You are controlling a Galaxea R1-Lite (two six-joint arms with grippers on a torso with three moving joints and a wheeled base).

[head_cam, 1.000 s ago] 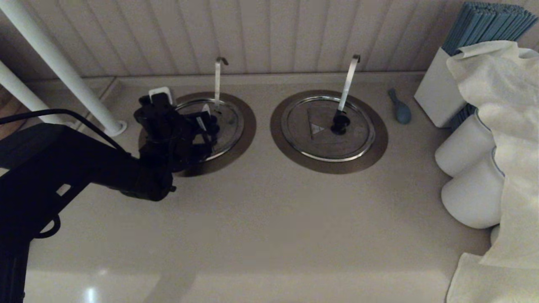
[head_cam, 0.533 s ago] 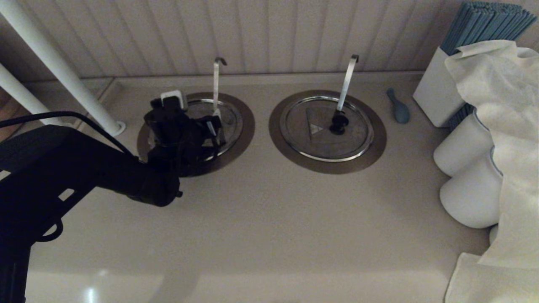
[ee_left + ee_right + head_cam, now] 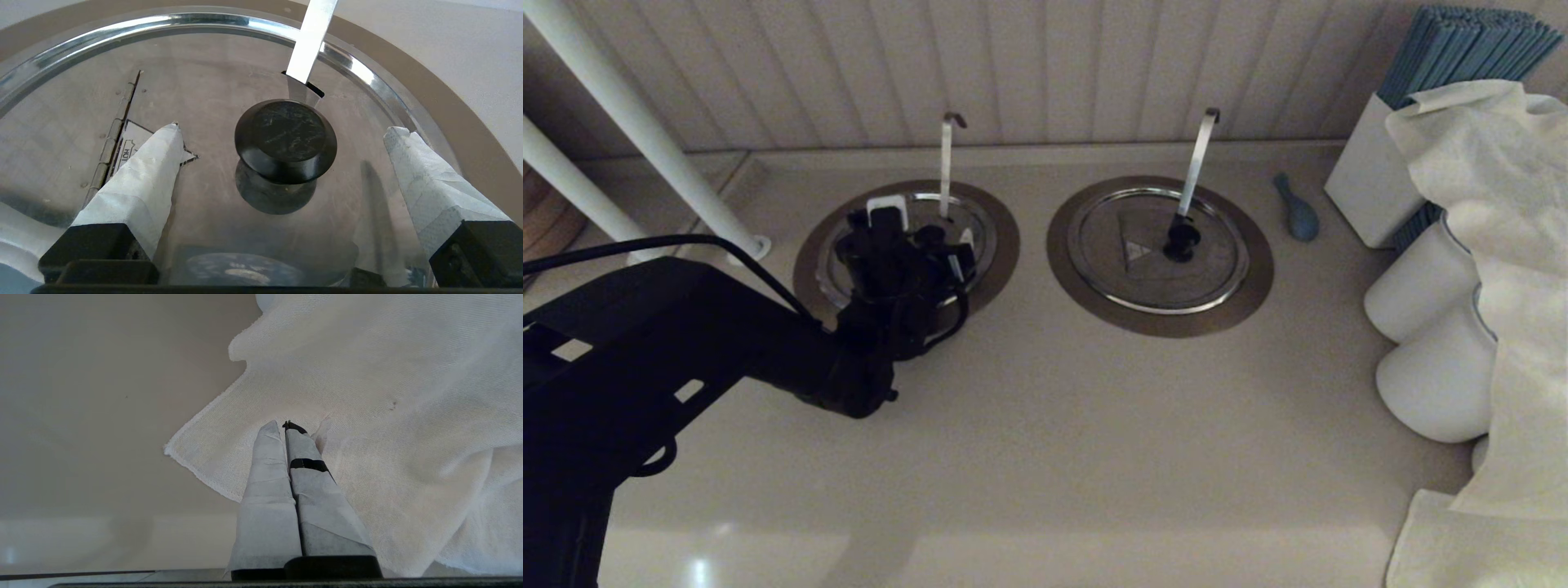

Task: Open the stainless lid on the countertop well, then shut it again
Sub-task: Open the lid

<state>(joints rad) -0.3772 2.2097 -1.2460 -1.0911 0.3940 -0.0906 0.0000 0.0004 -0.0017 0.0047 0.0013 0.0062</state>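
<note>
The stainless lid (image 3: 977, 222) lies flat over the left countertop well, whose bronze-grey flange (image 3: 1005, 245) rings it. The thin grey hooked handle (image 3: 946, 159) stands up through a slot behind the black knob (image 3: 929, 235). My left gripper (image 3: 926, 233) hovers over the lid, open. In the left wrist view the knob (image 3: 286, 136) sits between the two taped fingers (image 3: 139, 179), touching neither, with the pale triangle mark (image 3: 128, 141) and a hinge on the lid (image 3: 212, 90). My right gripper (image 3: 282, 425) is shut and empty above a white cloth (image 3: 408, 416); it is outside the head view.
A twin lid (image 3: 1143, 278) with a wider, whiter leaning handle (image 3: 1197, 159) covers the right well. A blue spoon (image 3: 1298, 214), a white box of blue sticks (image 3: 1376, 184), white jars (image 3: 1421, 286) and draped cloth (image 3: 1503, 245) crowd the right. White poles (image 3: 645, 139) stand far left.
My left arm has swung right and forward across the lid. Its open fingers, earlier left of the knob, now straddle it. The lid has stayed flat.
</note>
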